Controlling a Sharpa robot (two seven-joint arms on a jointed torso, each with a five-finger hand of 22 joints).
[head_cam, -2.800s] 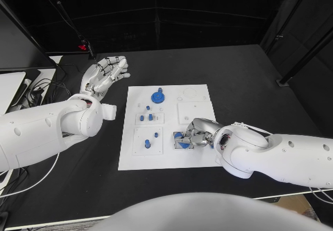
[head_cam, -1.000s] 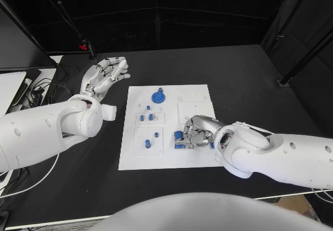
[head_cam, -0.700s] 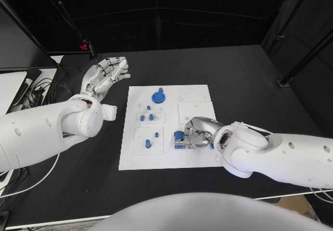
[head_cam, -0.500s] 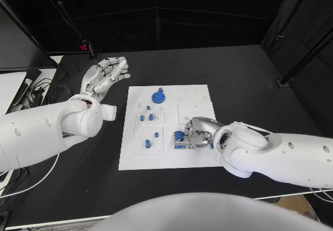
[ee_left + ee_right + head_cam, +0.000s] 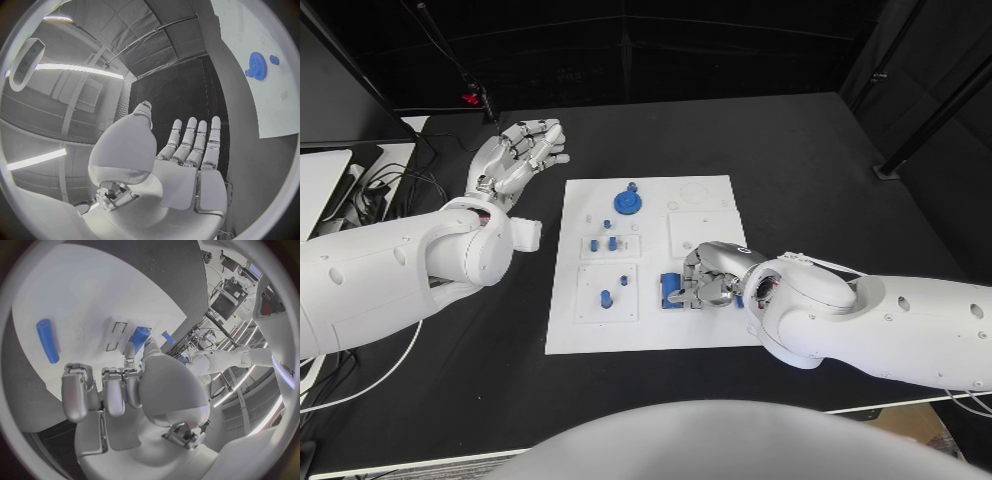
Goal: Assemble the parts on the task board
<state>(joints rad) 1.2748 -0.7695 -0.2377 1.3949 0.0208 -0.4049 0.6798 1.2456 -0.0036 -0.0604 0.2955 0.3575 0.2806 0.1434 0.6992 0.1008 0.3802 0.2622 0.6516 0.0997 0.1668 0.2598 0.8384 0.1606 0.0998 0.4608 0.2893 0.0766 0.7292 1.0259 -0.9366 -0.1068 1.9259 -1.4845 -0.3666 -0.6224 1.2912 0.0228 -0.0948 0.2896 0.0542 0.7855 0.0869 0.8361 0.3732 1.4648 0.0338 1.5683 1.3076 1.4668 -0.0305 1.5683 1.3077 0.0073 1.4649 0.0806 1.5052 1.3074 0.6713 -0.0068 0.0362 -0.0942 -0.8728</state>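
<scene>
The white task board [image 5: 589, 330] lies in the middle of the black table. On it are a blue gear [image 5: 627, 202] and several blue pegs [image 5: 603, 243]. My right hand [image 5: 710, 278] rests on the board's near right part, fingers curled. Thumb and fingertips pinch a blue part [image 5: 672, 290] there. In the right wrist view the right hand [image 5: 125, 390] has that part [image 5: 139, 340] at its fingertips, and a blue cylinder [image 5: 47, 340] lies loose on the board. My left hand [image 5: 516, 155] hovers off the board's far left corner, fingers spread, holding nothing.
Cables [image 5: 372, 190] and a pale desk edge lie at the table's left side. A red object [image 5: 473, 98] hangs by a black pole at the far left. The left wrist view shows the left hand [image 5: 187, 165] and the gear [image 5: 257, 65] on the board [image 5: 244, 35].
The blue part under my right hand has shifted a little to the left and turned. The right hand's fingers have closed in around it. The left arm has not moved.
</scene>
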